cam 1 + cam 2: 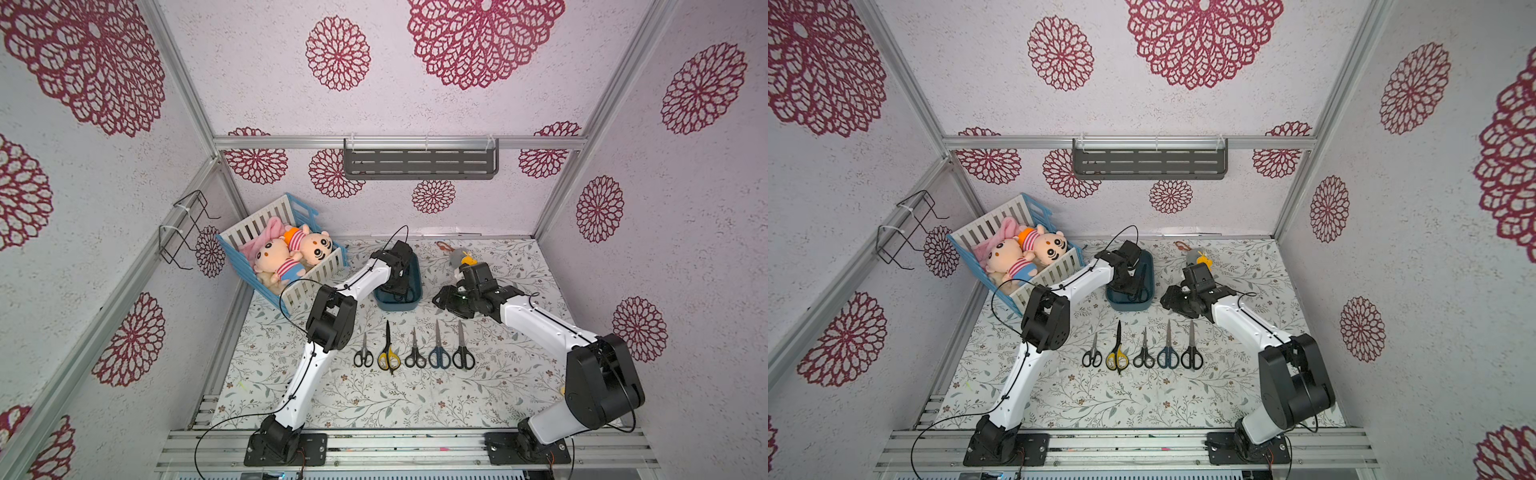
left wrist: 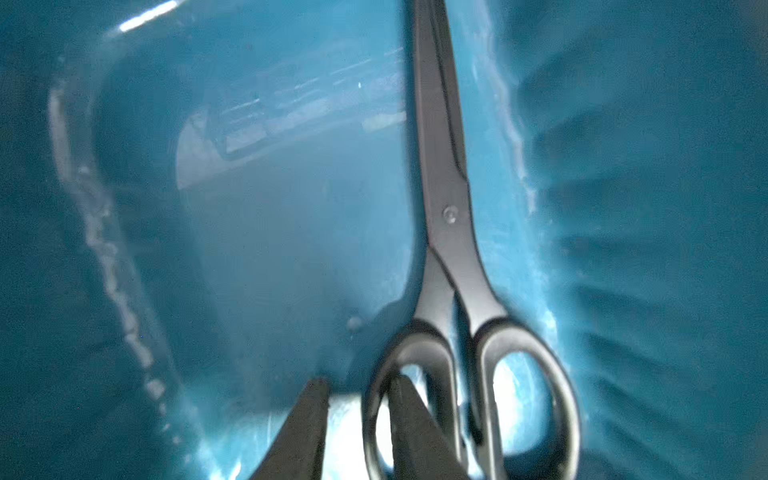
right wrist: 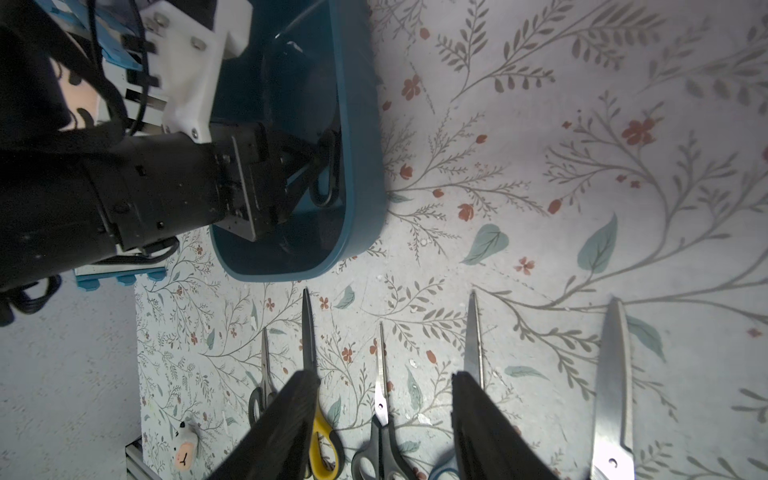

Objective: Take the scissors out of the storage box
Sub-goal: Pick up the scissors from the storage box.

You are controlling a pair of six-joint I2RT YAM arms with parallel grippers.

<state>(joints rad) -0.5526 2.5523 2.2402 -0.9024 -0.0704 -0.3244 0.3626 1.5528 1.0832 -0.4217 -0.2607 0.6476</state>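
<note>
Black-handled scissors (image 2: 446,216) lie flat in the teal storage box (image 2: 166,249), along one wall; left gripper (image 2: 358,379) is inside, jaws narrowly apart, straddling a handle ring (image 2: 370,419) (one fingertip (image 2: 411,415) through the loop), not clamped; right gripper (image 3: 384,373) is spread and empty, outside the box.

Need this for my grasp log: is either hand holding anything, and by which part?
Nothing is held yet. The left hand straddles one handle ring of the black scissors, not clamped; the right hand is empty.
</note>
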